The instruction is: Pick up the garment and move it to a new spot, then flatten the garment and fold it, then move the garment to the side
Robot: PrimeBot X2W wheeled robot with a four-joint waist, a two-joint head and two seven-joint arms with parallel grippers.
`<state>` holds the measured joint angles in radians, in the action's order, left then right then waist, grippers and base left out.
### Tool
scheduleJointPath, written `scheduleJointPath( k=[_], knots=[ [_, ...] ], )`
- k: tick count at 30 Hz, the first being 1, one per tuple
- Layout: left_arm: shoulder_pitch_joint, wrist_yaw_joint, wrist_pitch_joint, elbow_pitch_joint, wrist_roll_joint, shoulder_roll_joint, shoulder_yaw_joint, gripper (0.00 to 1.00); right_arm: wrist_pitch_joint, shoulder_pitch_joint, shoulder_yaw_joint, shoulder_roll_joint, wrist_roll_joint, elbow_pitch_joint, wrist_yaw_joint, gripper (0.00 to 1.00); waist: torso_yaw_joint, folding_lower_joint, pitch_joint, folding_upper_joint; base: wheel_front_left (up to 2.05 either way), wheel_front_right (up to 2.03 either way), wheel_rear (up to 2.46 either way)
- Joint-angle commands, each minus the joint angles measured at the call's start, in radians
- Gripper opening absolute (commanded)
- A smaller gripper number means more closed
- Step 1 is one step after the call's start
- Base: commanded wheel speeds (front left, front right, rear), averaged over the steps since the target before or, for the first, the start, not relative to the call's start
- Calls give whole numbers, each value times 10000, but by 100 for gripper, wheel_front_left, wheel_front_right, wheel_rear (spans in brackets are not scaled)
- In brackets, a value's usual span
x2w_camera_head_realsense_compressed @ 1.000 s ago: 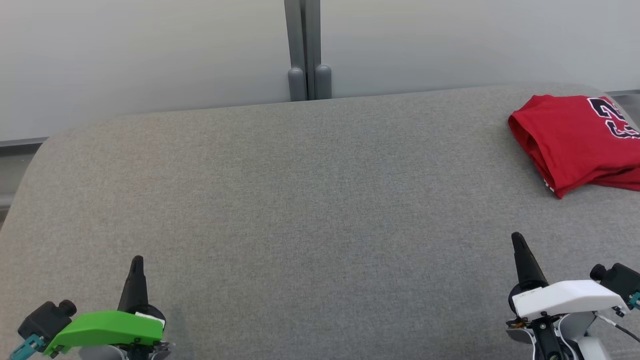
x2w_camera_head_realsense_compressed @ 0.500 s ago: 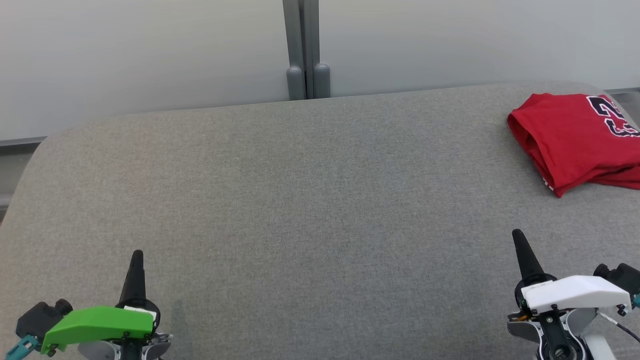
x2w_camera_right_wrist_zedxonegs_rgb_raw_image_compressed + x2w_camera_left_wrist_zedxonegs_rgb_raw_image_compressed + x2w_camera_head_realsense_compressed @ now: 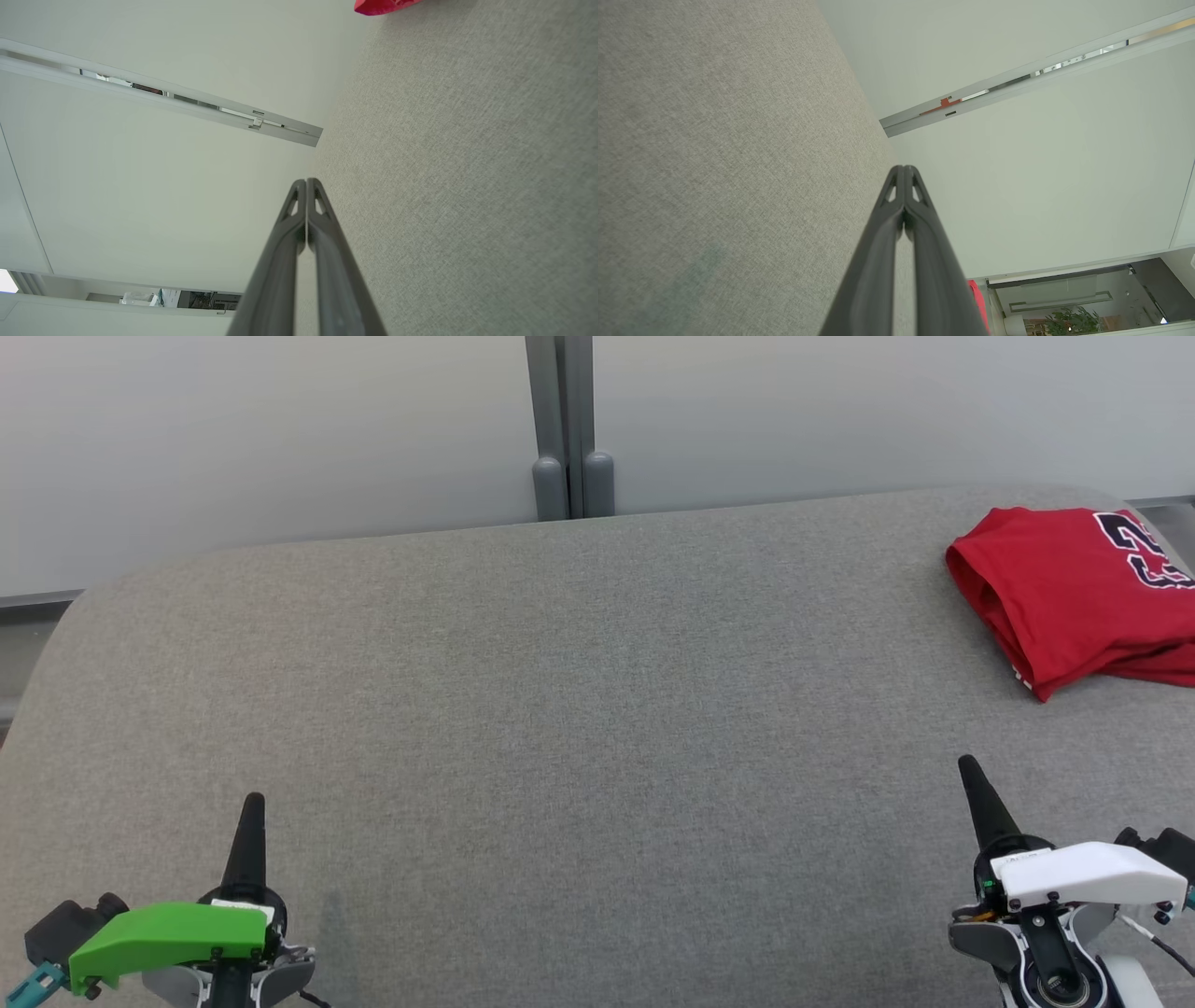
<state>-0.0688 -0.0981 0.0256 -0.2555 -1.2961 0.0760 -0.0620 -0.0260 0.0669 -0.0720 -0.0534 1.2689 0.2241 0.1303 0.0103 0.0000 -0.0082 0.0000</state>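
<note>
Head view, change over the last second. The whole picture drifts slightly: the grey post [image 3: 558, 476] at the back and the red garment [image 3: 1064, 588] sit a little further left and higher in frame than a second before, a shift of the camera and not of the things. Left pincer [image 3: 253, 803]: the dark tip now stands higher in frame, and the green cover [image 3: 173, 933] lies nearer the left edge. Right pincer [image 3: 969, 765]: the tip is slightly higher, and the white cover [image 3: 1088, 882] has shifted toward the right edge.
</note>
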Motion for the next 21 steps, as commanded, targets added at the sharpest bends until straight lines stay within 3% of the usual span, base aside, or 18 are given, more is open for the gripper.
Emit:
scheduleJointPath(
  k=[1,21],
  knots=[
    [-234,-96,74,99,-200,-8,-73,0,-87,166,-40,-53,234,-20,8,0,-3,0,3,0,0,0,0],
    [-365,-224,499,109,-1723,-135,-314,0,-472,306,-217,-40,1893,101,8,0,-49,0,53,0,0,0,0]
  ],
)
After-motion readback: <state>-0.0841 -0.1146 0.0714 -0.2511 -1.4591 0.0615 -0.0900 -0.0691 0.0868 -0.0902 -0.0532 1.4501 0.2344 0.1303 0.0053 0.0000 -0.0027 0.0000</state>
